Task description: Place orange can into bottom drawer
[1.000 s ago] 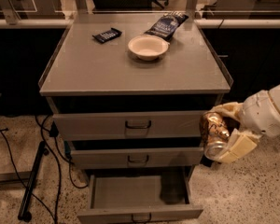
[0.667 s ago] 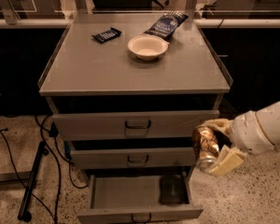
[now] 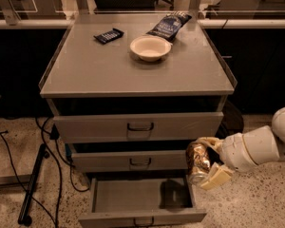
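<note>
Hanging off the right side of the grey cabinet, the claw is clamped on the orange can, one cream finger over the top of it and the other under its lower end. From where I stand the can leans a little, its silver end pointing down. It sits in the air in front of the right end of the middle drawer and just above the right rear corner of the bottom drawer. That lowest drawer is pulled well out, its shallow grey tray showing, with a dark shadow on the floor of it near the back right. The can is not touching the tray. The white arm comes in from the right edge at about the height of the middle drawer. The top drawer and the middle one each stand out a bit from the frame. Up on the surface there is a white bowl, a dark blue snack bag just behind it, and a small dark bar wrapper off to the left of the bowl. Black cables trail over the speckled floor at the cabinet's left
</note>
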Motion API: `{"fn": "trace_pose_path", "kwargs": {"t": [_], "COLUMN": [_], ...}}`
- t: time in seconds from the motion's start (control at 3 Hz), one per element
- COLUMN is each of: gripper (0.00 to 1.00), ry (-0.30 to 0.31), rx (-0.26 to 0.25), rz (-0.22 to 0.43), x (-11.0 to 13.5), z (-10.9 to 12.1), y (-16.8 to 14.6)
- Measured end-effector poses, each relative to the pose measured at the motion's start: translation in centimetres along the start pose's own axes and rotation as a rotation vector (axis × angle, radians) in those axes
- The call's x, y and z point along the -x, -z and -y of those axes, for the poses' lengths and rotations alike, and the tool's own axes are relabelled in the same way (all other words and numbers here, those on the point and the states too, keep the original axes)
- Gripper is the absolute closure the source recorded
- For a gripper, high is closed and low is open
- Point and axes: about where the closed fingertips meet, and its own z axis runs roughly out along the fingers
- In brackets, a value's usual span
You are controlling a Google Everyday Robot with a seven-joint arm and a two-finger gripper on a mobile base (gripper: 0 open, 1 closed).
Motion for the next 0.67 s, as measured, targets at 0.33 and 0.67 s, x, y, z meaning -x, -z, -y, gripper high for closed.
{"fn": "trace_pose_path", "kwargs": {"t": [0.33,0.67], "gripper": [1.00,1.00], "ry": [0.025,0.035], "rx": [0.014,0.012], "rz": [-0.008,-0.018], "x": [-1.2,-4.6], "z": [-0.4,-0.9], "y": [-1.7,-5.3]}}
